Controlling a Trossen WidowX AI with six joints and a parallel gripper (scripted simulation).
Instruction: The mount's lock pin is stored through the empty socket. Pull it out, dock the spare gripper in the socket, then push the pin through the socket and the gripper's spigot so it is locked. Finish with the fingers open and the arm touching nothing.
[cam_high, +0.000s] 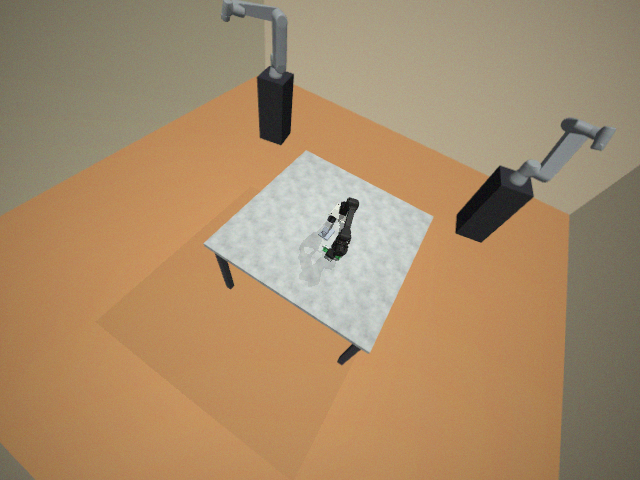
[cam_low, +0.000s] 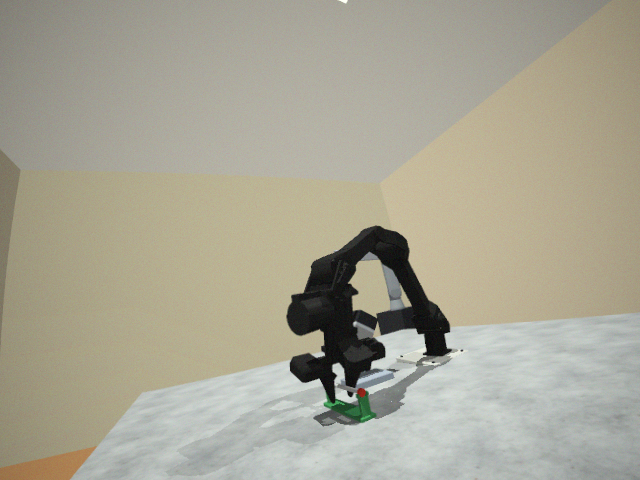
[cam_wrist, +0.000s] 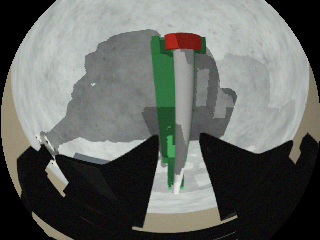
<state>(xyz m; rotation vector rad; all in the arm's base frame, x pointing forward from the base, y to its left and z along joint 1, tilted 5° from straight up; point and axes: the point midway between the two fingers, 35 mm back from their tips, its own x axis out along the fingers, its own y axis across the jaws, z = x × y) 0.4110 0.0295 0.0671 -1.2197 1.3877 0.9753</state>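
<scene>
Retrieving the pin, I judge: my hand straddles it, part-spread, red head at wrist-view twelve o'clock; squeeze next.

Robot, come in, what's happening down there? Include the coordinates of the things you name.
Gripper (cam_high: 329, 256) (cam_low: 341, 397) (cam_wrist: 179, 139) open, astride the pin (cam_low: 350, 388) (cam_wrist: 184, 90). Pin lying along green stand (cam_low: 366, 407) (cam_wrist: 163, 80). Nothing visibly between fingers and pin.

The black arm rises from its foot on the bench, bends at a high elbow and folds down at the wrist. The gripper points downward, fingers parted with a gap between them, well in from the bench's edges.
</scene>
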